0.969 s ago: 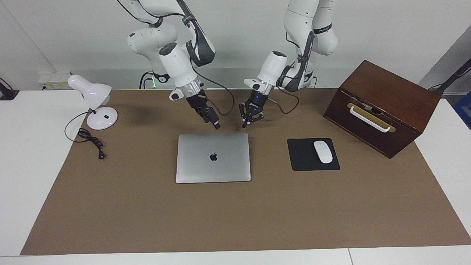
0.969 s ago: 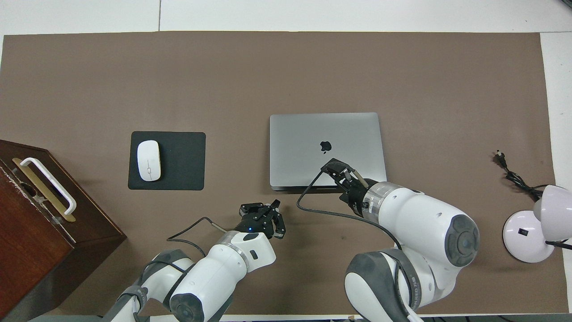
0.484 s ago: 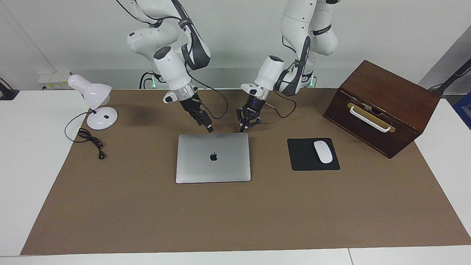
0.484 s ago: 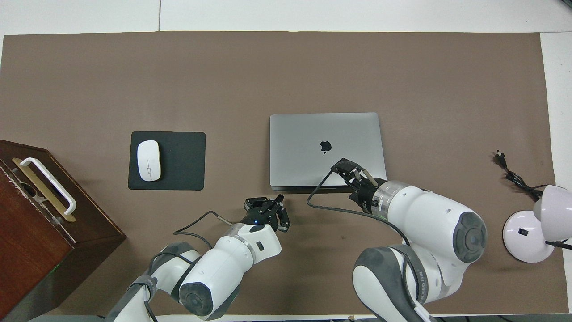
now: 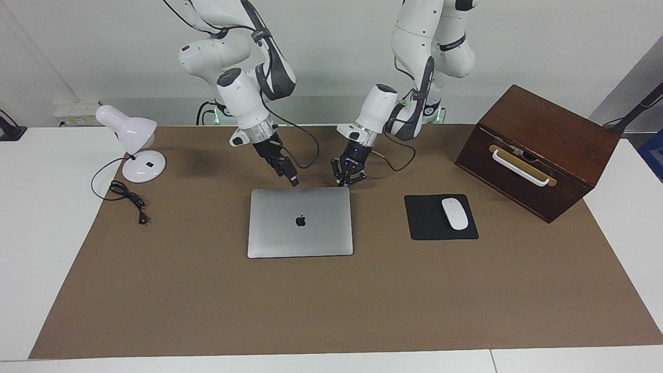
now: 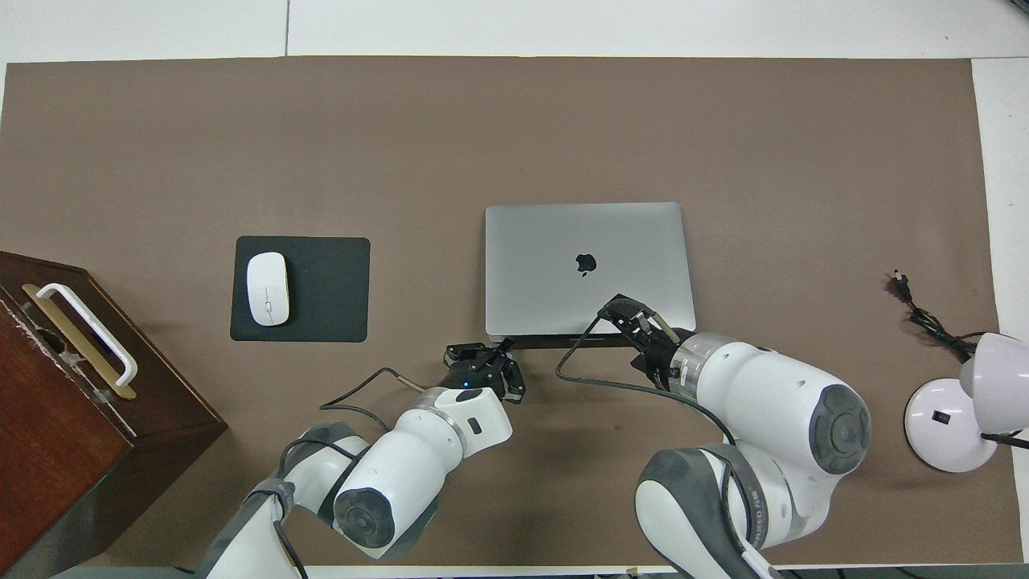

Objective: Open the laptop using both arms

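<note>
1. Lamp (image 5: 132, 142), white, with black cord: right arm's end of table.
2. Right gripper (image 5: 294, 181): over the laptop's robot-side edge; finger state cannot be told.
3. Laptop (image 5: 300, 221), silver-grey, lid closed flat: mid-table on brown mat (image 5: 331, 311).
4. Left gripper (image 5: 344, 183): fingertips pressed together, empty, at laptop's robot-side corner.
5. White mouse (image 5: 454, 213) on black mousepad (image 5: 427, 225).
6. Wooden box (image 5: 538, 150): left arm's end.
</note>
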`<action>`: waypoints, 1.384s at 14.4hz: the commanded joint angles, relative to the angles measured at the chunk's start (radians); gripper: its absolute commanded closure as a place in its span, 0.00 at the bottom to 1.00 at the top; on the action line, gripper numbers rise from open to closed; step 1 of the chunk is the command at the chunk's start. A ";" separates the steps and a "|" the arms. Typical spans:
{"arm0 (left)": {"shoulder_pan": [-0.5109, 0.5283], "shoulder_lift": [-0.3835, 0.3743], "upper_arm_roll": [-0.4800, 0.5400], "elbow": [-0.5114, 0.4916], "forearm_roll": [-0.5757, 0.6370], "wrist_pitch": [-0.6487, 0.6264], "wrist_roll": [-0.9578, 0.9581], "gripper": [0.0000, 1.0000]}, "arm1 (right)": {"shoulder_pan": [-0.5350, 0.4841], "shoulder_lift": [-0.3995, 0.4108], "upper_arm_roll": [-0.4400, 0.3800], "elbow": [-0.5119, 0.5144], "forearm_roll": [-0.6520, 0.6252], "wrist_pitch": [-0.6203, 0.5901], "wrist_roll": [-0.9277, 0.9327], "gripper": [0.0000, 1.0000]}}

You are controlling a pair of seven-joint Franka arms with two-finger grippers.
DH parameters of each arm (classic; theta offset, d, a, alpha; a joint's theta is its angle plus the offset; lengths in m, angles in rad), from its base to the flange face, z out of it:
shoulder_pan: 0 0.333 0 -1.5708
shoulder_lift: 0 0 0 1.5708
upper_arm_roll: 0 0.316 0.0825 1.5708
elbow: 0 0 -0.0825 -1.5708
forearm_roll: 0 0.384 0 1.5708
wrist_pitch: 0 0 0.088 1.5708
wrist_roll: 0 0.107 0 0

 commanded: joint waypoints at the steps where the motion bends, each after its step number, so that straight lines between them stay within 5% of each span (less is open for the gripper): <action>1: -0.002 0.045 0.007 0.040 -0.008 0.014 0.029 1.00 | -0.013 -0.004 0.007 -0.009 0.023 -0.007 -0.047 0.00; 11: 0.010 0.057 0.008 0.045 -0.008 0.014 0.078 1.00 | -0.057 0.045 0.006 0.006 0.032 0.010 -0.107 0.00; 16: 0.012 0.065 0.010 0.045 -0.008 0.014 0.089 1.00 | -0.060 0.054 0.006 0.012 0.184 0.010 -0.258 0.00; 20: 0.012 0.071 0.017 0.045 -0.008 0.014 0.091 1.00 | -0.065 0.079 0.004 0.040 0.190 0.010 -0.271 0.00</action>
